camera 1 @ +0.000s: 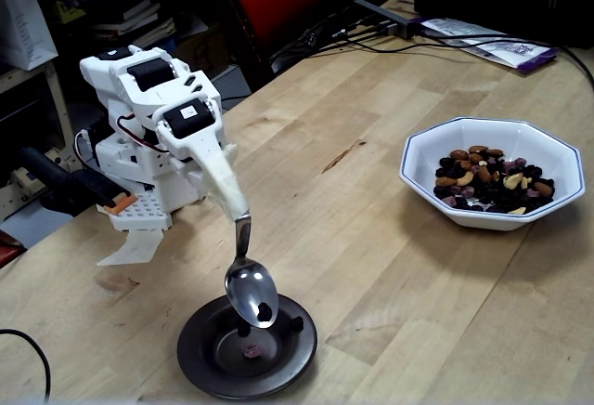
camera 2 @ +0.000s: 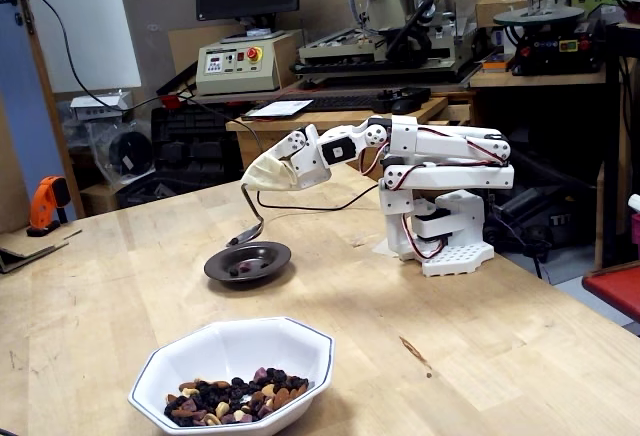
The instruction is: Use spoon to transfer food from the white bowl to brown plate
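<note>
My gripper [camera 1: 234, 202] is wrapped in whitish tape and shut on the handle of the silver spoon [camera 1: 250, 293]. The spoon hangs tilted just over the brown plate [camera 1: 197, 342] near the table's front edge. One dark piece still clings to the spoon's bowl, and a few pieces of food [camera 1: 251, 351] lie on the plate. In the other fixed view the spoon [camera 2: 251, 231] dips to the plate [camera 2: 268, 256] below the gripper [camera 2: 258, 178]. The white bowl [camera 1: 419, 148] holds the trail mix [camera 1: 490, 182] at the right; it appears again as the bowl [camera 2: 300, 341] nearest that camera.
The arm's white base [camera 1: 148, 191] stands at the table's left edge. A cable [camera 1: 28, 349] lies at the front left corner. Papers and cords [camera 1: 483, 43] lie at the far end. Bare wood lies between plate and bowl.
</note>
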Robot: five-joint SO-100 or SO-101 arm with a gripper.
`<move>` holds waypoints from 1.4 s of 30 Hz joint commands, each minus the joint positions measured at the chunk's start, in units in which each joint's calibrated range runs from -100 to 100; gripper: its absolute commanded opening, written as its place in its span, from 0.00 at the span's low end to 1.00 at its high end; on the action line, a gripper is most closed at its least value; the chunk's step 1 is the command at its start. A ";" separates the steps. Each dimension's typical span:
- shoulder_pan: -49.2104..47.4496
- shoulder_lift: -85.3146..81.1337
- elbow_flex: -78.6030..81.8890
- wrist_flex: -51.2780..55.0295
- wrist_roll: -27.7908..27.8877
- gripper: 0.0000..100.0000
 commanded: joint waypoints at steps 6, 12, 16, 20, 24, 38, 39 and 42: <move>0.17 -0.69 -1.15 0.16 -0.15 0.05; 0.17 -0.69 -0.89 0.71 -0.15 0.05; 0.17 -0.69 -0.89 0.87 0.05 0.05; 0.17 -0.69 -0.89 0.87 0.24 0.05; 0.17 -0.69 -0.89 0.95 0.24 0.05; 0.17 -0.69 -0.98 11.54 0.05 0.05; 0.17 -0.69 -1.24 12.01 0.20 0.05; 0.17 -0.69 -1.42 12.88 0.24 0.05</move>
